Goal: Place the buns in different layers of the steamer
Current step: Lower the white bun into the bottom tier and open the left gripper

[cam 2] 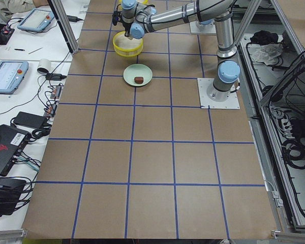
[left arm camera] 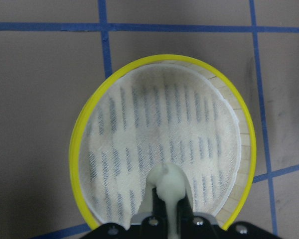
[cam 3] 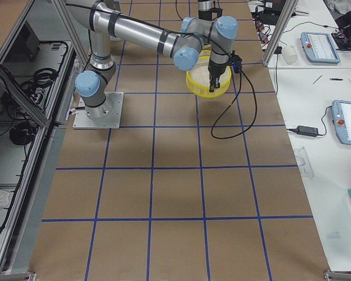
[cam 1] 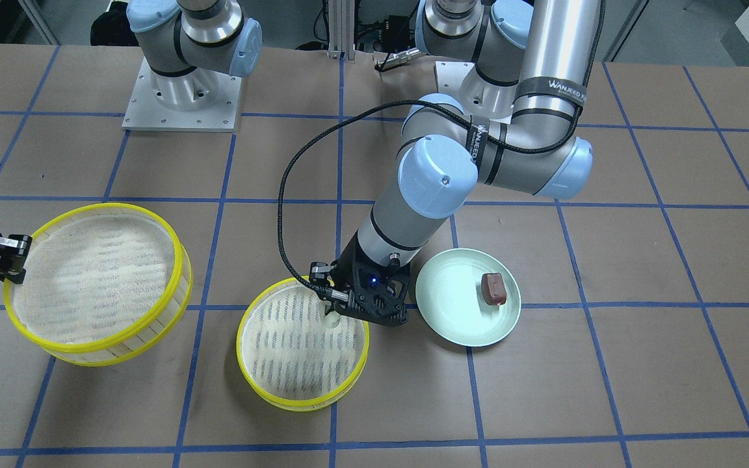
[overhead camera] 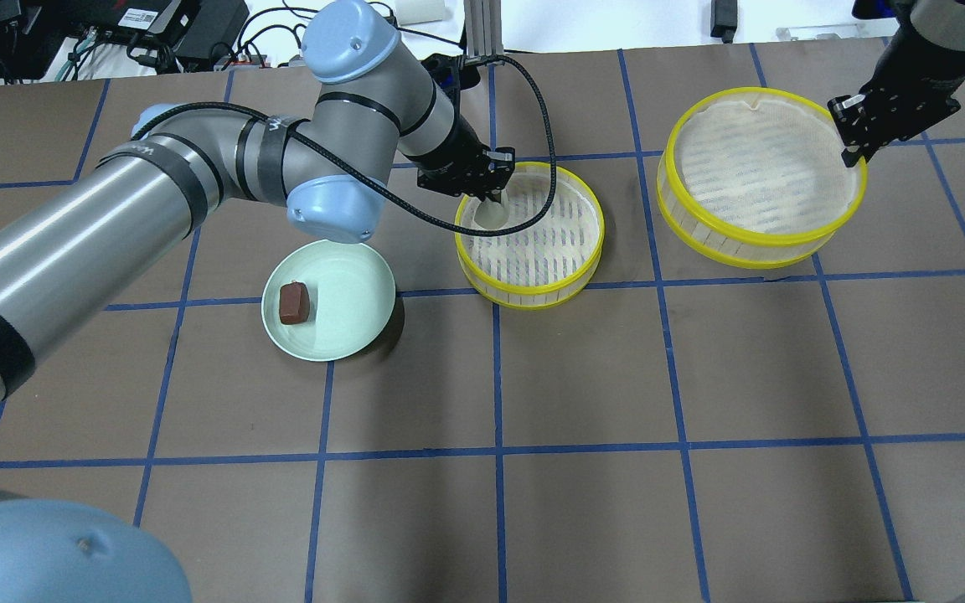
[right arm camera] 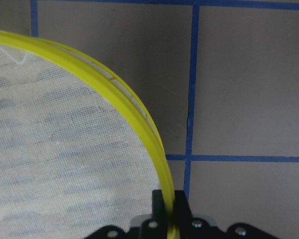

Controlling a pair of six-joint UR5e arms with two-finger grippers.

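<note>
My left gripper [overhead camera: 495, 197] is shut on the pale cream bun [left arm camera: 168, 184] and holds it low over one yellow-rimmed steamer tray [overhead camera: 533, 297], which stands on the table. In the front view the cream bun [cam 1: 331, 318] is just inside that tray's rim [cam 1: 303, 406]. My right gripper [overhead camera: 851, 155] is shut on the rim of the second steamer tray [overhead camera: 750, 243], which hangs tilted. That rim runs between the right gripper's fingers in the right wrist view [right arm camera: 114, 82]. The dark reddish-brown bun [overhead camera: 293, 302] lies on the light green plate [overhead camera: 348, 293].
The green plate [cam 1: 452, 305] sits right beside the left gripper [cam 1: 339, 305] and the lower tray. The left arm's black cable [overhead camera: 533, 100] loops over that tray. Both arm bases stand at the robot's side of the brown, blue-taped table [overhead camera: 583, 377].
</note>
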